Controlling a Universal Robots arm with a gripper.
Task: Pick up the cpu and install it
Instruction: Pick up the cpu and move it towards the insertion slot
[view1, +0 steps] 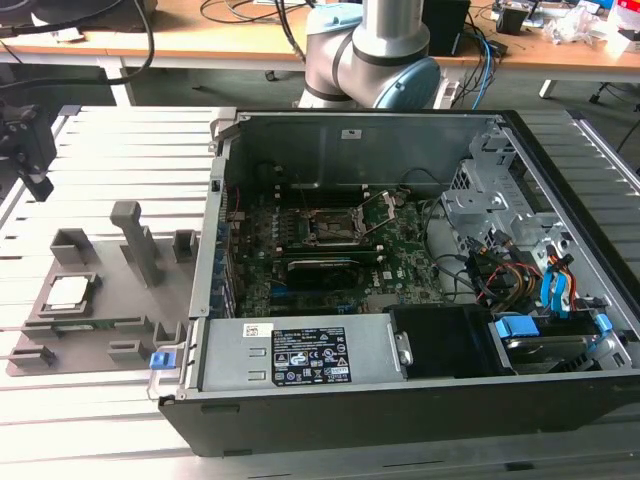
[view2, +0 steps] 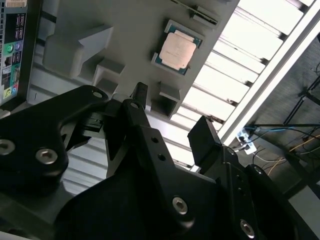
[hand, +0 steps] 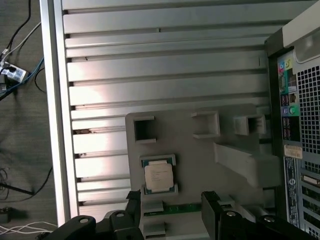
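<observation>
Cpu (view1: 66, 291) (hand: 159, 176) (view2: 178, 51) laid flat in a grey tray (view1: 115, 303) at the exterior view's lower left, untouched, gripper (view1: 38, 180) (hand: 172, 200) held clear of it at that view's left edge, fingers (view2: 205, 137) spread apart with nothing clamped, open case (view1: 400, 410) set at centre, socket (view1: 325, 228) seen inside, arm base (view1: 380, 50) behind.

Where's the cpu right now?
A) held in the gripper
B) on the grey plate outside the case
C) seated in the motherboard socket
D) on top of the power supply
B: the cpu lies in its seat on the grey plate, outside the case, and the gripper is open near it with nothing between its fingers.
</observation>
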